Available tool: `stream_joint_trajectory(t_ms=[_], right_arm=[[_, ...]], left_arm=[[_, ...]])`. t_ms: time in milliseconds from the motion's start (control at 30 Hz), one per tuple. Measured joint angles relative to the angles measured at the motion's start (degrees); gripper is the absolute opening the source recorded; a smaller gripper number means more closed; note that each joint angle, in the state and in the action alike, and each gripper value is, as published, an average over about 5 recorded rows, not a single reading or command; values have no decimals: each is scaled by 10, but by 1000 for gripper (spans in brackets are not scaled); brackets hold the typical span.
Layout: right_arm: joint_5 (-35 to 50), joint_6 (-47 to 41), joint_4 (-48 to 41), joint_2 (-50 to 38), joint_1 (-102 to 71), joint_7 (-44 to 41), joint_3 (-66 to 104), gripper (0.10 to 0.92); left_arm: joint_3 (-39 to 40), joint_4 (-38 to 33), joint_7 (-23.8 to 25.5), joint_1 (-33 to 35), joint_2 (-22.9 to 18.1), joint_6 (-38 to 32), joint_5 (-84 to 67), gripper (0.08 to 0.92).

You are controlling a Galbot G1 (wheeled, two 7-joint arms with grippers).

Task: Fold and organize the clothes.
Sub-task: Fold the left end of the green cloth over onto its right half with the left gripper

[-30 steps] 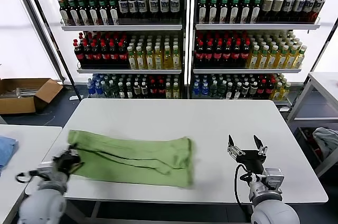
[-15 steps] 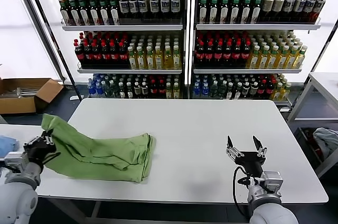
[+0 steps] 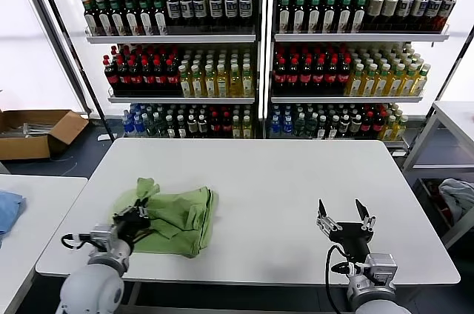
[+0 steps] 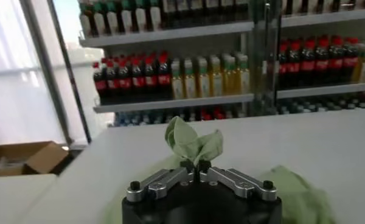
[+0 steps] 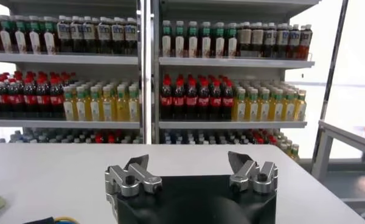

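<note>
My left hand (image 3: 139, 218) is moving well above the near left part of the white bench (image 3: 281, 173), its two metal fingers (image 4: 187, 167) pinched together on a fold of the light green shirt (image 3: 174, 214). From my left wrist the pinched cloth stands up between the fingertips as a soft, crumpled tuft, like two leaves, matte and cottony. The rest of the shirt lies bunched on the bench just beside my hand, a rumpled heap of overlapping layers with a thick rolled edge along its right side and loose creases across the top. It rests on the left half of the bench, near the front edge.

My right hand (image 3: 345, 218) hovers above the near right part of the bench, well apart from the shirt, its fingers spread wide with nothing between them.

Beyond the bench stand shelves of bottles (image 3: 222, 69) in dark, red and yellow rows. A brown cardboard box (image 3: 37, 132) lies on the floor to the left.
</note>
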Motion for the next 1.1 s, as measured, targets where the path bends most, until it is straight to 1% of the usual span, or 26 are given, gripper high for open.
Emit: stream_joint_trajectory(t_ms=[233, 467, 567, 633, 833, 1100], right_arm=[[-13, 9, -1, 11, -18, 0, -9, 823], [-25, 17, -4, 18, -28, 0, -17, 823], [-29, 19, -6, 20, -30, 0, -21, 823], [-31, 20, -7, 21, -31, 1, -23, 823], [-34, 23, -12, 25, -29, 2, -30, 823], [-33, 27, -21, 23, -24, 2, -32, 823]], left_arm=[[38, 16, 3, -9, -18, 2, 13, 98], [53, 29, 6, -17, -32, 3, 18, 98], [59, 35, 8, -21, -38, -1, 18, 115], [64, 41, 10, -22, -42, -8, 18, 153], [83, 62, 13, -15, -60, -46, 20, 305], [105, 86, 14, -14, -88, -85, 7, 539]])
